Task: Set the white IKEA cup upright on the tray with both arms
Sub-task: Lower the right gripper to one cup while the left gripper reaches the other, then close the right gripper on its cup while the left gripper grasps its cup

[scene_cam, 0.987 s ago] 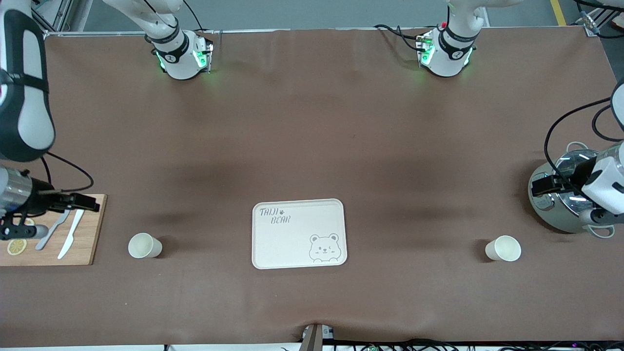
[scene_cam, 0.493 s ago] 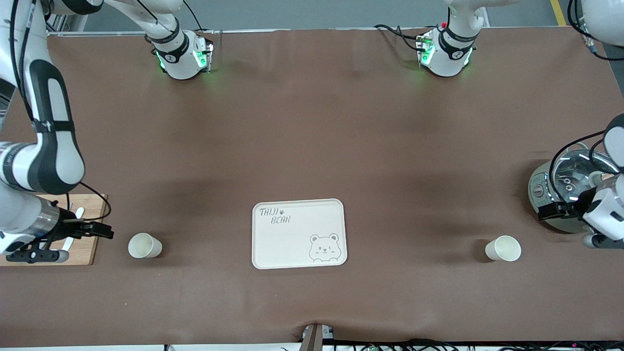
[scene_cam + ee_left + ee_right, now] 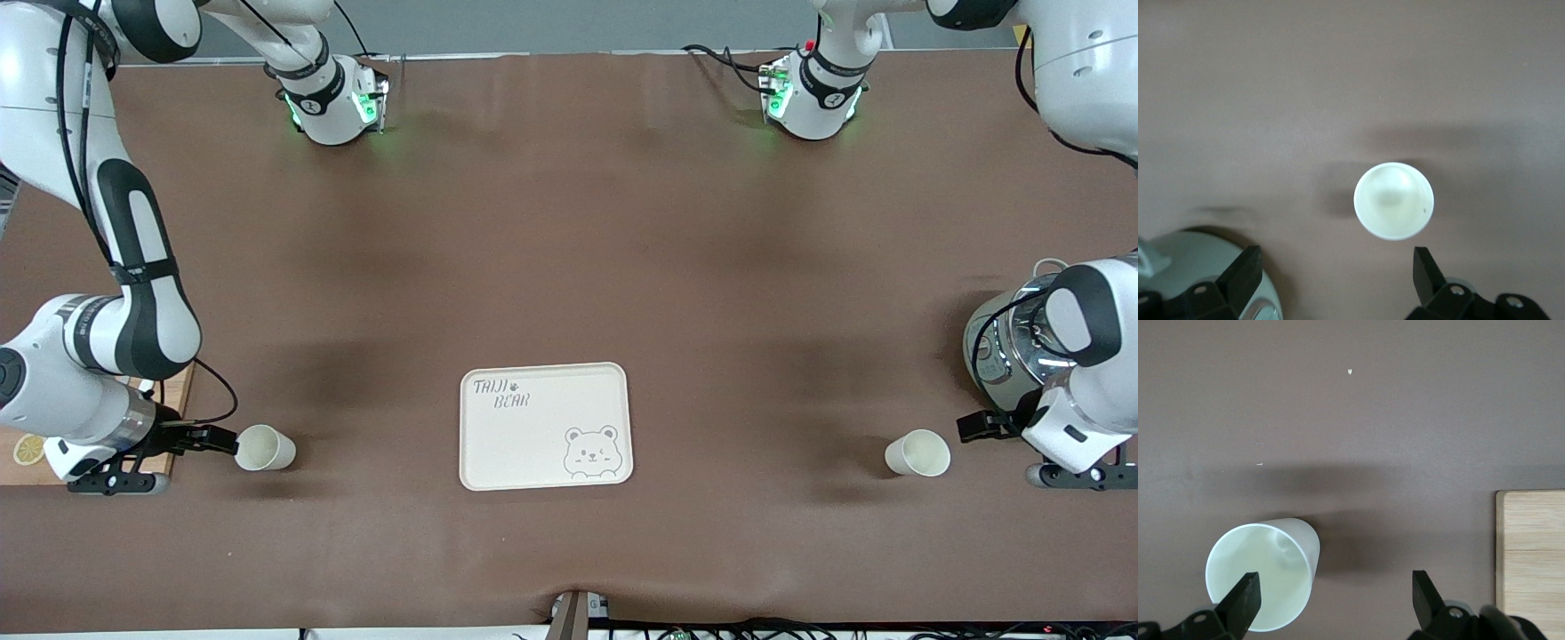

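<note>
The cream tray with "TAIJI BEAR" lettering lies mid-table and holds nothing. One white cup lies on its side toward the right arm's end, its mouth facing my right gripper. That gripper is open and empty just beside the mouth. In the right wrist view the cup sits by one finger of the right gripper. A second white cup lies toward the left arm's end. My left gripper is open a short way from it. The left wrist view shows that cup's mouth ahead of the left gripper.
A wooden cutting board, with a lemon slice, lies mostly hidden under the right arm; its edge shows in the right wrist view. A shiny metal cooker stands by the left arm, also in the left wrist view.
The right gripper came off the cutting board to the mouth of its cup. The left gripper came off the cooker toward the other cup. The cups and the tray have not moved.
</note>
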